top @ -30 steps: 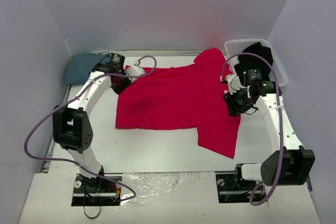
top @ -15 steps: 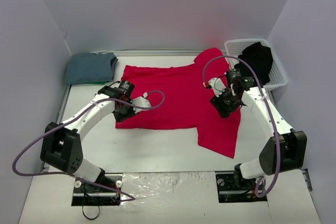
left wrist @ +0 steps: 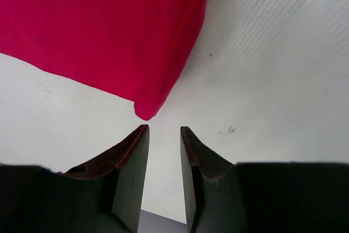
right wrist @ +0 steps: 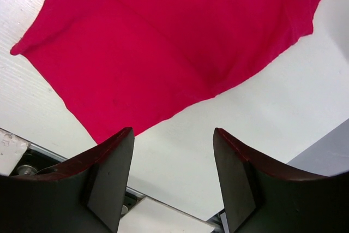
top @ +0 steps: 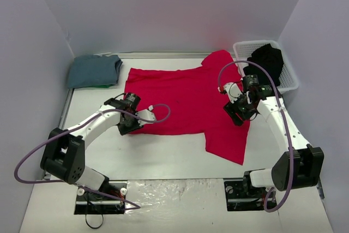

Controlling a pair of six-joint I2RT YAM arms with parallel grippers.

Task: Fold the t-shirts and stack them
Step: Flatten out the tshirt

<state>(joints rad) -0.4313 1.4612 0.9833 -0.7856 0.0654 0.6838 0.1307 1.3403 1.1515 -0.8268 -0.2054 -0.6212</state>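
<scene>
A bright red t-shirt [top: 182,99] lies spread flat mid-table, one sleeve toward the basket and one toward the near right. My left gripper [top: 126,127] is at its near left corner. In the left wrist view the jaws [left wrist: 163,130] stand a little apart and empty, with the red corner [left wrist: 146,107] just beyond the tips. My right gripper [top: 238,117] hovers over the shirt's right edge. It is wide open and empty [right wrist: 173,132] above bare table beside the red cloth [right wrist: 163,42]. A slate blue-grey shirt [top: 94,71] lies folded at the back left. A black shirt [top: 266,57] sits in the basket.
A white slatted basket [top: 290,77] stands at the back right corner. Grey walls close in on the left, back and right. Cables loop from both arms over the table. The table's near edge and a metal rail show in the right wrist view [right wrist: 32,165].
My left gripper swung from the far left, beside the blue-grey shirt, down to the red shirt's near left corner. My right gripper stayed over the shirt's right edge.
</scene>
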